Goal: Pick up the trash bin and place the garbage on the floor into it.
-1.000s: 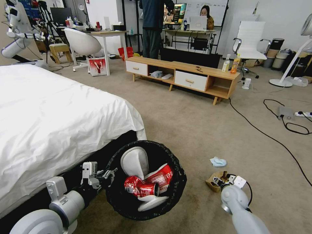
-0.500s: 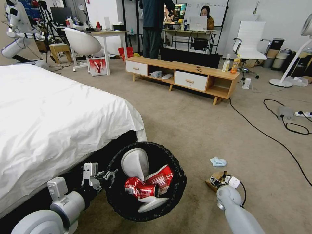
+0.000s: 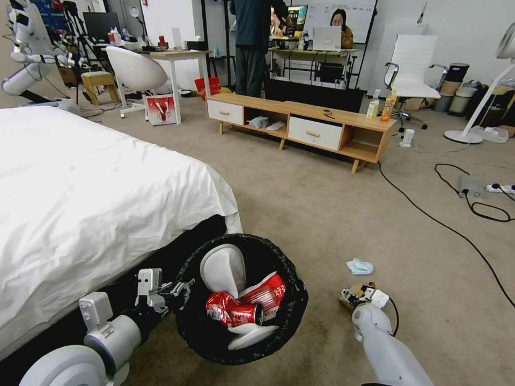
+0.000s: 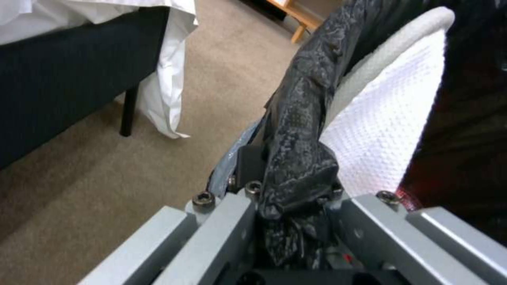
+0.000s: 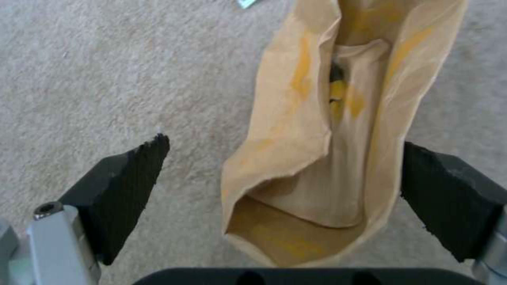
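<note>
One trash bin is seen at the foot of the bed, its black liner pinched at the rim by the closed left gripper. Inside it, one crushed red can, one red-and-white carton and two white lid flaps are counted.

Two pieces of garbage are left on the floor: one light-blue face mask and one brown paper bag, near each other on the robot's right. The right gripper is held over the bag.

In the right wrist view, the two black pads are shown spread wide, with the open-mouthed bag between them and touched by neither. In the left wrist view, the liner is shown bunched between the fingers, with a white flap just behind it and the bed's hanging sheet beyond.
</note>
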You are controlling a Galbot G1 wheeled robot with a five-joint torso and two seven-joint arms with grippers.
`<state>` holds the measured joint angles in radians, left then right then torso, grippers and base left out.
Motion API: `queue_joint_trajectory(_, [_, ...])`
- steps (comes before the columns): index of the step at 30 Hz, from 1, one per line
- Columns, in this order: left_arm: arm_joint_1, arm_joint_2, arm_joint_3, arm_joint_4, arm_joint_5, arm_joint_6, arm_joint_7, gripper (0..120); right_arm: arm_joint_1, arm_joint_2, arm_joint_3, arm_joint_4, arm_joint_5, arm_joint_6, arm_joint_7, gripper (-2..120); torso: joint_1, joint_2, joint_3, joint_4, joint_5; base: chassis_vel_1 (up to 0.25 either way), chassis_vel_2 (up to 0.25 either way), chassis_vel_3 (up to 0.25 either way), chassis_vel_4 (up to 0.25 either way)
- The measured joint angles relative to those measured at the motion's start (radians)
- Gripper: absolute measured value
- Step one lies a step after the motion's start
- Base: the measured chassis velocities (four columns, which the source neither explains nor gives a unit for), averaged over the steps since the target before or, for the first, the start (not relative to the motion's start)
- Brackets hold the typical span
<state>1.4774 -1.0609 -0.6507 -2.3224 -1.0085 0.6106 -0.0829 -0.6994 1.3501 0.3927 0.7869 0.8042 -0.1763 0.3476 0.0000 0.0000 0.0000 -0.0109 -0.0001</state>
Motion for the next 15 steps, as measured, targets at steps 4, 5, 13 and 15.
queue_joint_trajectory(4, [0.001,0.000,0.000,0.000,0.000,0.000,0.001,2,0.015,0.009,0.000,-0.028,-0.008,0.007,-0.015,100,0.000,0.000,0.000,-0.0001,0.0001,0.000,0.000,0.000,0.000])
queue_joint_trajectory(5, [0.002,0.000,-0.001,0.000,0.000,-0.001,0.001,2,0.024,0.014,0.000,-0.044,-0.014,0.013,-0.024,100,0.000,0.000,0.000,0.0000,0.0000,0.000,0.000,0.000,0.000])
queue_joint_trajectory(13, [0.005,-0.001,-0.001,0.000,0.000,-0.002,0.002,2,0.046,0.021,0.005,-0.107,-0.045,0.041,-0.069,100,0.000,0.000,0.000,-0.0001,0.0001,0.000,0.000,0.000,0.000])
queue_joint_trajectory(15, [0.006,-0.001,-0.002,0.000,0.000,-0.002,0.002,2,0.048,0.021,0.008,-0.124,-0.058,0.047,-0.078,95,0.000,0.000,0.000,0.0000,0.0001,0.000,0.000,0.000,0.000])
